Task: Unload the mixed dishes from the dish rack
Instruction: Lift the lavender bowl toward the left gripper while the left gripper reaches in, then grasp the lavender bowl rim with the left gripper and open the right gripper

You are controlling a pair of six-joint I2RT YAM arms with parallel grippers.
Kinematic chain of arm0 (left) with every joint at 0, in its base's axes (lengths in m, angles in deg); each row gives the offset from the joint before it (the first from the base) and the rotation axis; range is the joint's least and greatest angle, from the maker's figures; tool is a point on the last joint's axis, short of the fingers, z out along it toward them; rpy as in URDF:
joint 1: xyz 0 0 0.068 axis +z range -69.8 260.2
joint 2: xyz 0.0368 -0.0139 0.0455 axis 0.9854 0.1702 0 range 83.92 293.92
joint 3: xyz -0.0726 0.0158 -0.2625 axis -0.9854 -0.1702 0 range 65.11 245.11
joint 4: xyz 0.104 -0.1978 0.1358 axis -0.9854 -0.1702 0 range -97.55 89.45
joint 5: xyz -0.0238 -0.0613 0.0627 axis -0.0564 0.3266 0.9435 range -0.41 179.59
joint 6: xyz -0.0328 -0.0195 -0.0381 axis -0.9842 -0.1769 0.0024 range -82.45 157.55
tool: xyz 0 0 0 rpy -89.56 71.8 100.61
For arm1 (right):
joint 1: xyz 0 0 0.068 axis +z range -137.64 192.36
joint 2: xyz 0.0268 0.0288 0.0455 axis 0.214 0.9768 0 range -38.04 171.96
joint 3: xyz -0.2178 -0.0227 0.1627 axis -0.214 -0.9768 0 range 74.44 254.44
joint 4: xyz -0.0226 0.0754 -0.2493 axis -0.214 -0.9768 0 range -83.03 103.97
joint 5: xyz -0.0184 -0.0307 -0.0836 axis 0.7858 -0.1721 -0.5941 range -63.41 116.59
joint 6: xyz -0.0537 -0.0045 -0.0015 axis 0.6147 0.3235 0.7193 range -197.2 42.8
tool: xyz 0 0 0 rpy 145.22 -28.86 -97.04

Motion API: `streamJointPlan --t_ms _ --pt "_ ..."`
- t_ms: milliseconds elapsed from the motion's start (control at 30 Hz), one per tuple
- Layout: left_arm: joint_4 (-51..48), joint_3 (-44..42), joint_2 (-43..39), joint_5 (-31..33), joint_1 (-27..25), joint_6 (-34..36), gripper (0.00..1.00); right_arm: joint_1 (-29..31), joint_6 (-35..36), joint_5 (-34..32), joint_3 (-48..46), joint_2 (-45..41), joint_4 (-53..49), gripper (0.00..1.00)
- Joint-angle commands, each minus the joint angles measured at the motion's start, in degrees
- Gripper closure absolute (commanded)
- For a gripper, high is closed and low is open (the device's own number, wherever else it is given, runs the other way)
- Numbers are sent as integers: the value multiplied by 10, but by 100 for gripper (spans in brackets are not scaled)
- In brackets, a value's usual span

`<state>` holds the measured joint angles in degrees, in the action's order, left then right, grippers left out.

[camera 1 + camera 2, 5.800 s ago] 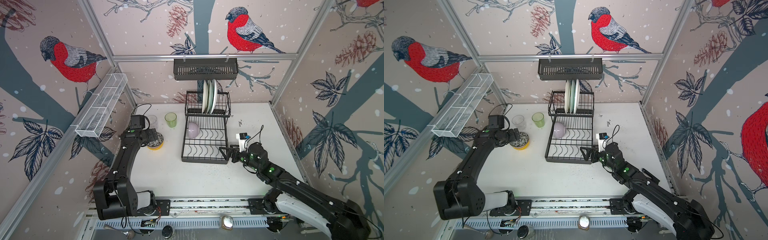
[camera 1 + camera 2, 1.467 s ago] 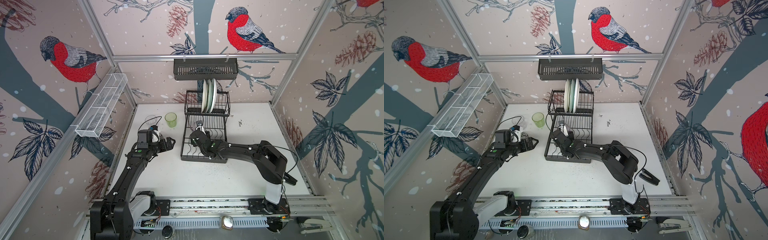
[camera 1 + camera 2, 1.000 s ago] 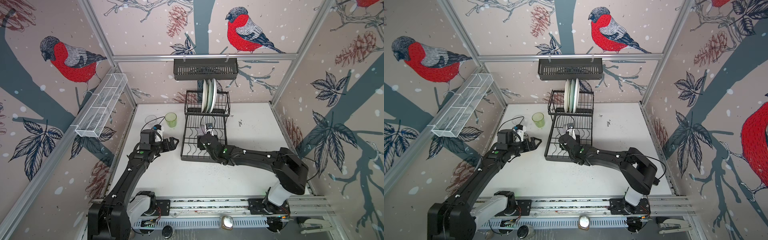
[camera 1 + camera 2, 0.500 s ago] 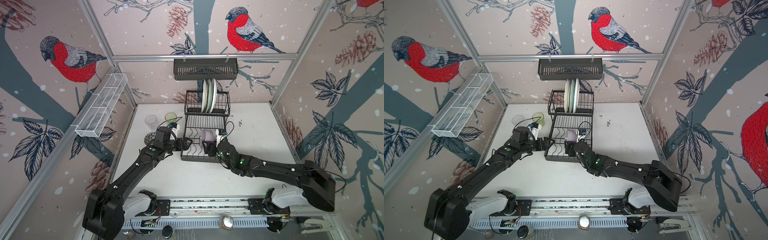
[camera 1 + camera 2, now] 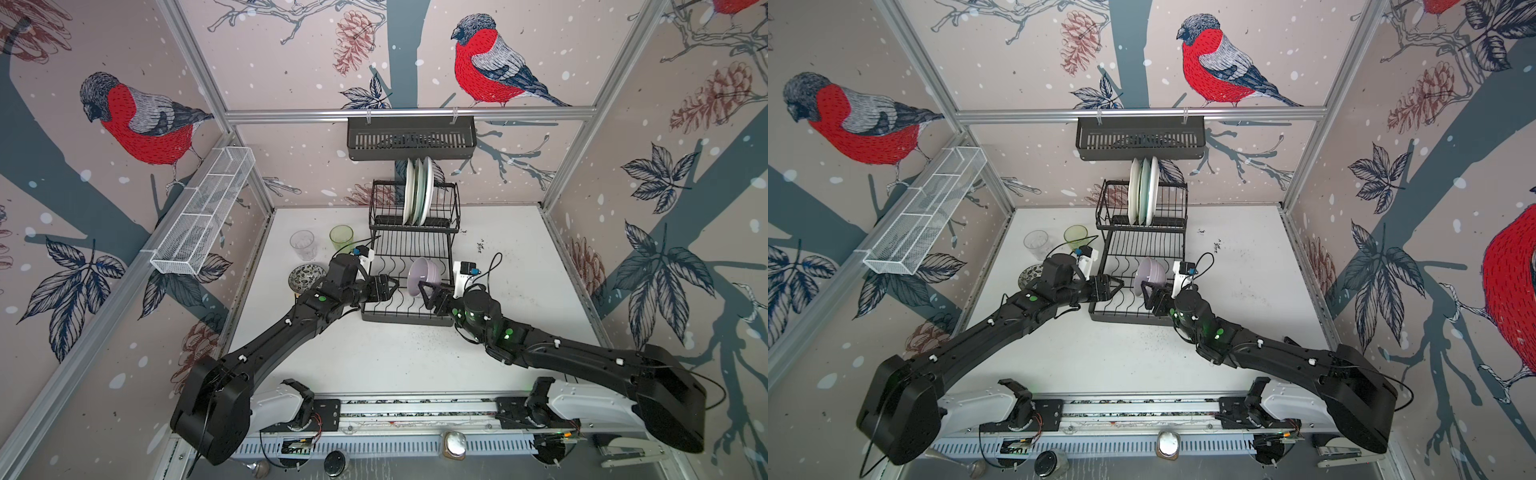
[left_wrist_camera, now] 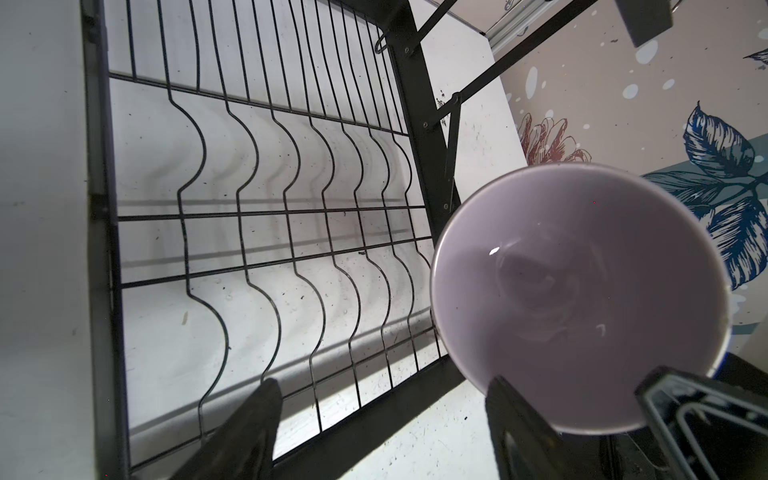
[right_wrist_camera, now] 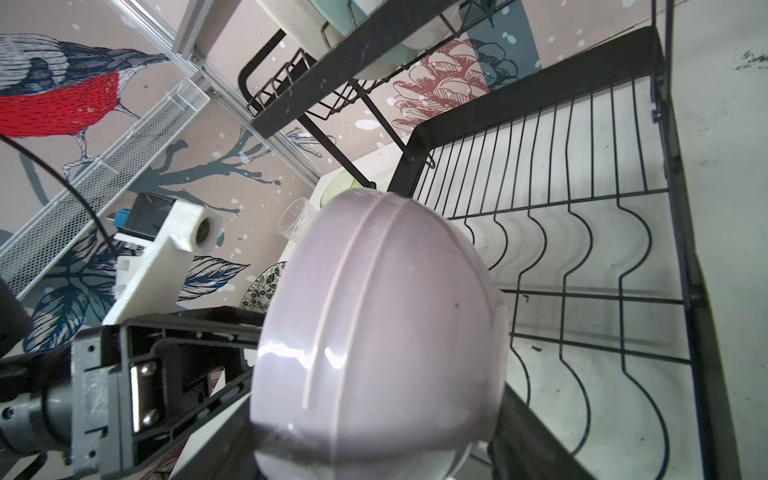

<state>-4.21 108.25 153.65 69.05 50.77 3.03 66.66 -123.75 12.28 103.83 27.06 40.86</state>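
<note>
- Over the lower tier of the rack, the bowl hangs tilted, mouth toward the left gripper; the right gripper is clamped on its rim.
- The left jaws stand apart, one finger just at the near rim; this looks like a handover.
- Seat the rim deep between the left fingers; close firmly before the right lets go; then draw it away above the prongs.

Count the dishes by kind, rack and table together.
Bowls: 2, lilac bowl and patterned bowl
Glasses: 2, clear glass and green glass
Plates: 3, upright in the dish rack's upper tier
Total: 7 in view; anything under the patterned bowl is hidden.
</note>
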Motion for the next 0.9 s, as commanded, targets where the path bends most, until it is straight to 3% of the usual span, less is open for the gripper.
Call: streamJointPlan --t_ms 0,433,867 --pt "41 8 6 4 -8 -17 23 -5 -7 16 -13 -22 66 40" --pt "51 43 52 20 -74 -40 25 -31 -23 51 -56 -61 93 38" --pt "48 62 81 17 -78 -35 31 -42 -33 88 -55 -57 110 38"
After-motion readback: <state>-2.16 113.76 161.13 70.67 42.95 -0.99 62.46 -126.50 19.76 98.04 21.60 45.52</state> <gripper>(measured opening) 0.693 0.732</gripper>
